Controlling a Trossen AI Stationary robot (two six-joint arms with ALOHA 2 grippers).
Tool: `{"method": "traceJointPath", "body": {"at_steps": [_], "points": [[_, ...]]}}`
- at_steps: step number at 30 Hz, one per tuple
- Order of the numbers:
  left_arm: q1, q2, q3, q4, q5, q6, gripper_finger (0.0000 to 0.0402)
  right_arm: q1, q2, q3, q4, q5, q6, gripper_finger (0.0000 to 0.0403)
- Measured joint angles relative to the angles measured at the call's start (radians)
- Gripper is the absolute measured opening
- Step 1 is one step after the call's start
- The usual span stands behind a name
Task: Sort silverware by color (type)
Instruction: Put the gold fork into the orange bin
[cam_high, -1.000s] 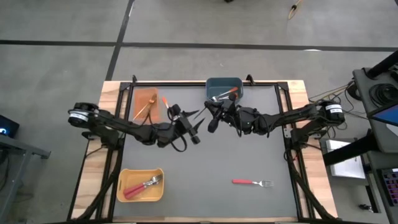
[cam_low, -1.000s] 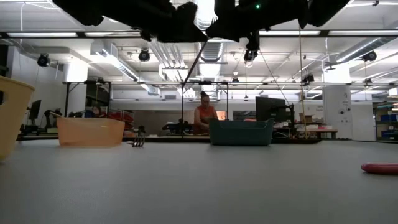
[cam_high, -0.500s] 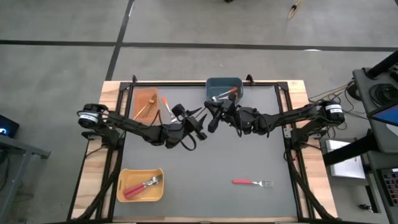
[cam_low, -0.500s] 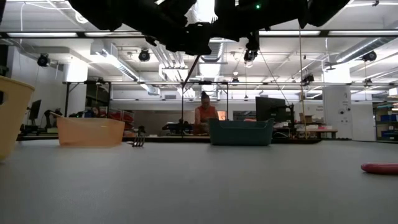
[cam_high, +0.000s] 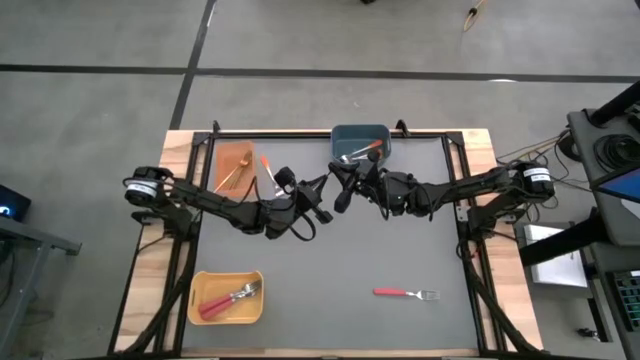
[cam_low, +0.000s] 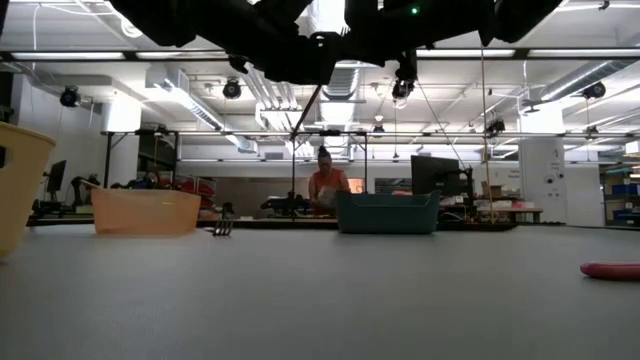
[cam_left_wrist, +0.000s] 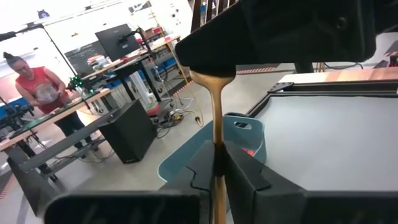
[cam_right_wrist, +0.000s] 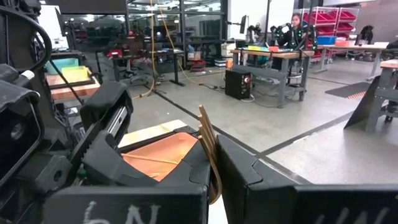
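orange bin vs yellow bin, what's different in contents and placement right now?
The orange bin sits at the table's far left corner and holds thin gold forks; the yellow bin sits at the near left corner and holds red-handled forks. The orange bin stands lengthwise away from the viewer, while the yellow bin lies crosswise. Both are open, shallow and rectangular, on the left arm's side.

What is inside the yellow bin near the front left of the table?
The yellow bin holds red-handled forks, lying diagonally with their silver heads toward its far right corner. They overlap, so their exact number cannot be told. The bin floor around them is visible.
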Motion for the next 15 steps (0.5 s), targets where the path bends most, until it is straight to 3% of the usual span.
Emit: {"method": "traceJointPath", "body": {"at_steps": [9,15], "points": [[0.0,0.0,0.0,-0.004,-0.006,-0.009,0.0003,0.0,0.0,0.0,-0.002,0.0,-0.01,0.0014],[0.0,0.0,0.0,-0.005,-0.011,-0.024,0.0002,0.0,0.0,0.0,-0.018,-0.001,-0.011,0.0056]]}}
